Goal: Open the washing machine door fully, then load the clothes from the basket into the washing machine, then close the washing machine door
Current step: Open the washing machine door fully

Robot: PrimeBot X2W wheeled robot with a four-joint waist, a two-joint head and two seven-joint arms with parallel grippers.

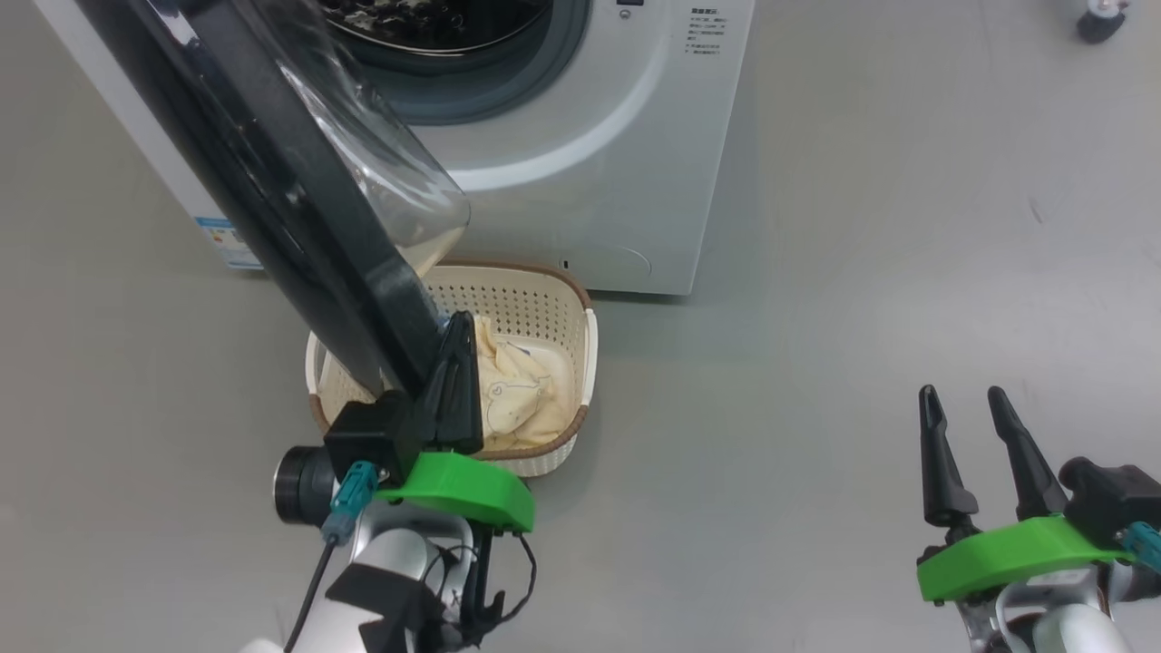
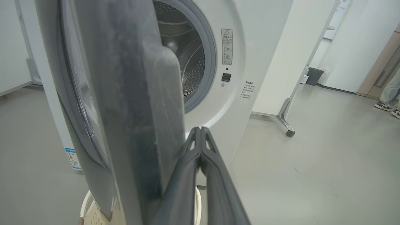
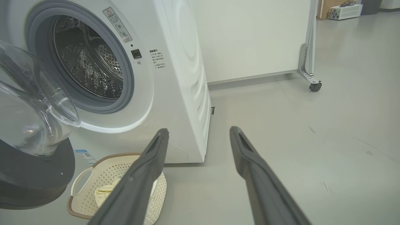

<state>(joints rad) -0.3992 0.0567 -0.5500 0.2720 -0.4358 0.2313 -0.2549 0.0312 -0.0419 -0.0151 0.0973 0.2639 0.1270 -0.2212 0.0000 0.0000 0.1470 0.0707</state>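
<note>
We face the big white front-loading washing machine [image 1: 580, 163]. Its large round door [image 1: 272, 172], a shiny black ring [image 1: 381, 299] around clear bulging glass [image 1: 399, 172], hangs partly open over the small cream plastic basket with holes [image 1: 535, 299]. We think the door is hard and heavy, so we push the ring, not the glass. The soft pale yellow clothes [image 1: 517, 390] lie in the basket. They look light and floppy, best pinched at a fold. Our left pincer [image 1: 459, 326] is squeezed shut, empty, against the door's edge. Our right pincer [image 1: 961, 394] hangs wide open, empty, well apart.
</note>
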